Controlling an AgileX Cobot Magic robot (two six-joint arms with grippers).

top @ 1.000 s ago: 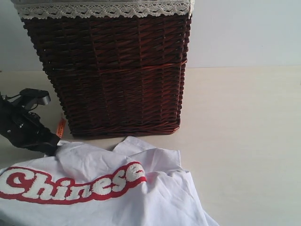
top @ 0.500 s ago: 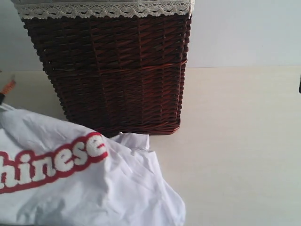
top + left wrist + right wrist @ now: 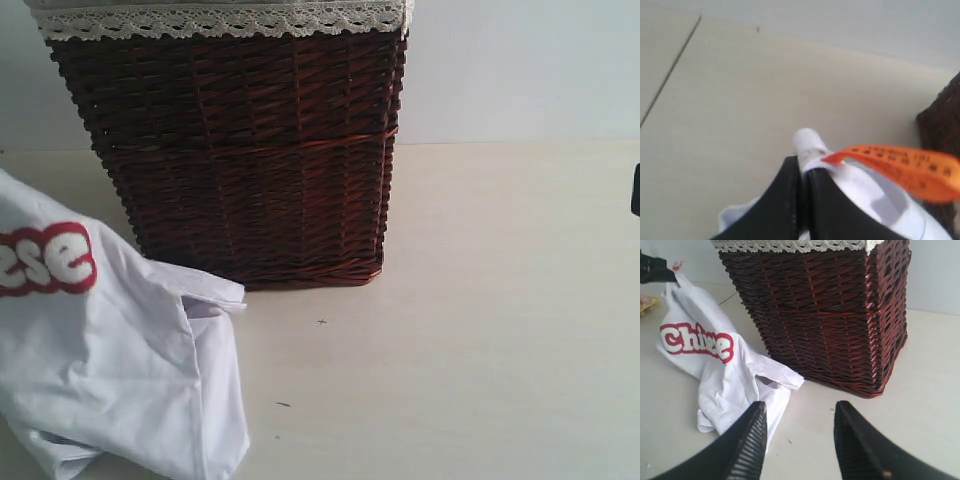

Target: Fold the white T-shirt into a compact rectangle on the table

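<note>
The white T-shirt [image 3: 110, 350] is held up at the left of the exterior view, its red patch with white letters "ese" [image 3: 45, 260] showing at the edge. In the right wrist view the white T-shirt [image 3: 725, 375] is stretched up toward the left gripper [image 3: 655, 270]. My left gripper [image 3: 802, 167] is shut on a pinch of the shirt's white cloth [image 3: 810, 142], and the orange tag [image 3: 900, 165] sticks out beside it. My right gripper [image 3: 799, 412] hangs open above the cream table [image 3: 840, 450], far to the right of the shirt's edge, with nothing between its fingers.
A tall brown wicker basket [image 3: 240, 150] with a white lace-trimmed liner [image 3: 220, 18] stands at the back, close behind the shirt. The pale table [image 3: 480, 340] stretches to the right of the basket. A dark bit of the right arm [image 3: 635, 190] shows at the exterior view's right edge.
The shirt has been dragged to the left: the lettering has slid from mid-frame to the left edge, and the left arm has left the exterior view.
</note>
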